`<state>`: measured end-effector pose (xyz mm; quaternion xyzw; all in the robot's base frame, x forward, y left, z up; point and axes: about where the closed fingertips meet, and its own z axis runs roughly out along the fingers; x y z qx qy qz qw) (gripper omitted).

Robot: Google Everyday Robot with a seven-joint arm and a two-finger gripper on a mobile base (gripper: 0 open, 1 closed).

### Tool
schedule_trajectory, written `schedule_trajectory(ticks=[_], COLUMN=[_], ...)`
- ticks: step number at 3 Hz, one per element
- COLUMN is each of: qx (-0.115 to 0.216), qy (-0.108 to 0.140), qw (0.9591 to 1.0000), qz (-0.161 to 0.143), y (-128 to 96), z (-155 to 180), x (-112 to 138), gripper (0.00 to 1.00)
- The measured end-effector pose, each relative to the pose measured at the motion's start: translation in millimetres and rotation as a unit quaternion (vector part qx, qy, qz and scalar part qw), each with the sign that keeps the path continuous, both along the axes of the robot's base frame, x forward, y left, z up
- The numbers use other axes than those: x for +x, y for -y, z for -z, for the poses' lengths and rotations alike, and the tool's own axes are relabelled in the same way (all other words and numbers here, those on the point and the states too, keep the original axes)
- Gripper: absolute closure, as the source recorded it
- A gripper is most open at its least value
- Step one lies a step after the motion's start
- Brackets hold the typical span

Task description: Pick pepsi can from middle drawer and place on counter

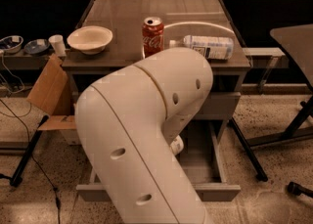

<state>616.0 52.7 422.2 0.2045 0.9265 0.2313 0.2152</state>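
While the arm (146, 135) bends into the open middle drawer (220, 192), near, it hides the end effector and pepsi can; its grip cannot be told. Likely reaching; next, a lift to the counter (117, 22), far, clear of the Coke can (152, 36).

Gripper hidden behind bent arm (142, 135)

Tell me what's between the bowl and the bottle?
The Coke can stands between the bowl and the lying bottle on the counter, in the camera view. The gripper is hidden behind the arm, by the drawer.
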Motion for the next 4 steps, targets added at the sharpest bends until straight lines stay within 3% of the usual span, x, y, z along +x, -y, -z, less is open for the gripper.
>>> schedule_trajectory(ticks=[4], qx=[-0.026], qy=[0.045], qw=[0.9973], qz=[0.052], y=[36], z=[20], x=[32], gripper=[0.00])
